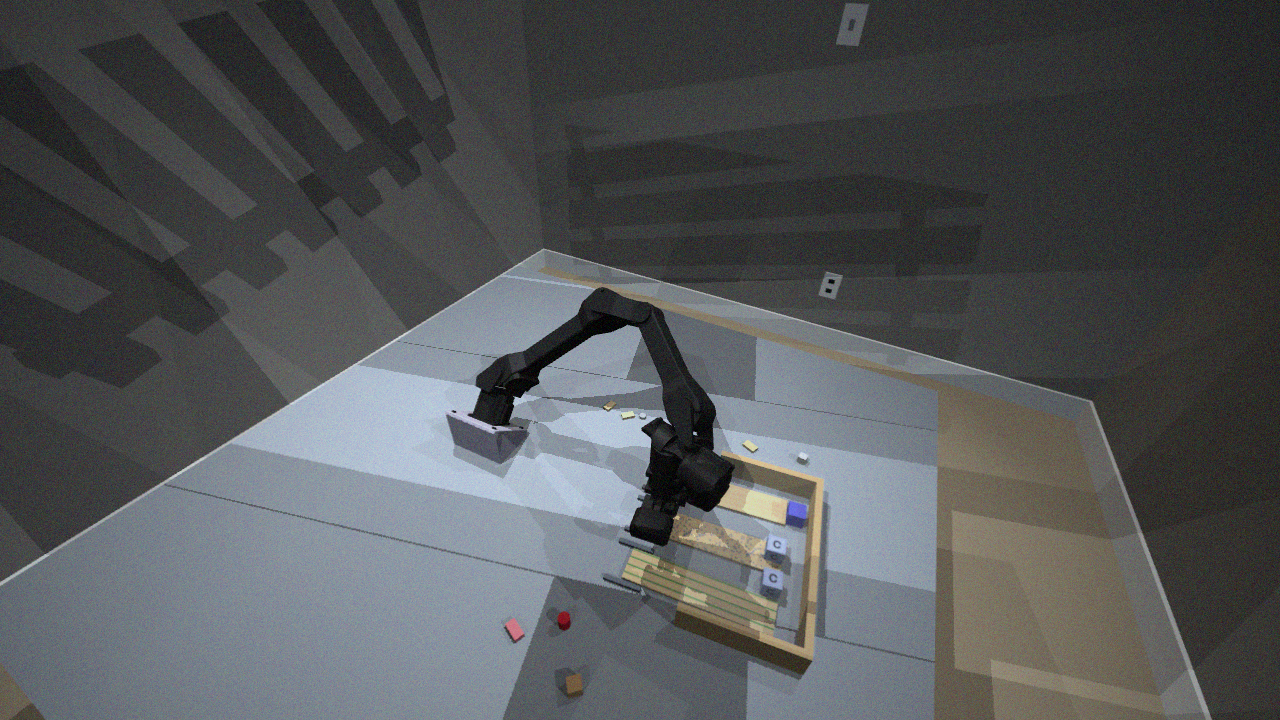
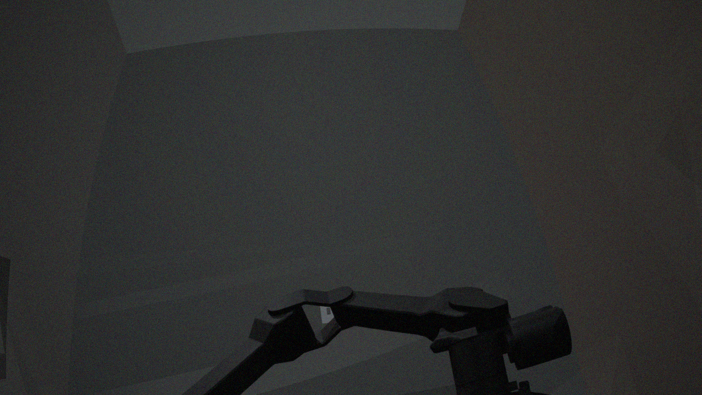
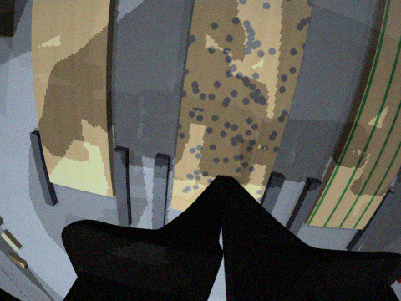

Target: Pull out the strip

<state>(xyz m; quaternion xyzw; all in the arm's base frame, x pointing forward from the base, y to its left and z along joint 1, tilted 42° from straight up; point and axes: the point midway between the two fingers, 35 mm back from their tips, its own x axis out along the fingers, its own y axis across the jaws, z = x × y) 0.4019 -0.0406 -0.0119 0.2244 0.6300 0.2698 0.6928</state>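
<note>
A wooden tray point(image 1: 760, 555) holds three strips: a plain tan one point(image 1: 756, 501), a dotted one point(image 1: 720, 537) and a green-lined one point(image 1: 702, 586). A plain blue cube point(image 1: 796, 512) sits at the far end of the plain strip. A cube marked C point(image 1: 776, 546) rests on the dotted strip and another cube marked C point(image 1: 771, 580) in the gap between that strip and the green-lined strip. My gripper point(image 1: 650, 528) is shut and low at the near end of the dotted strip. In the wrist view its closed tips point(image 3: 222, 181) lie over the near edge of the dotted strip point(image 3: 240, 79), between the plain strip point(image 3: 75, 62) and the green-lined strip point(image 3: 362, 134). The cubes are out of the wrist view.
Short dark rails point(image 1: 633, 542) flank the strips' near ends. A red cylinder point(image 1: 563, 619), a pink block point(image 1: 513, 629) and a brown cube point(image 1: 573, 684) lie in front of the tray. Small bits point(image 1: 750, 445) lie behind it. The arm's base point(image 1: 487, 434) stands to the left.
</note>
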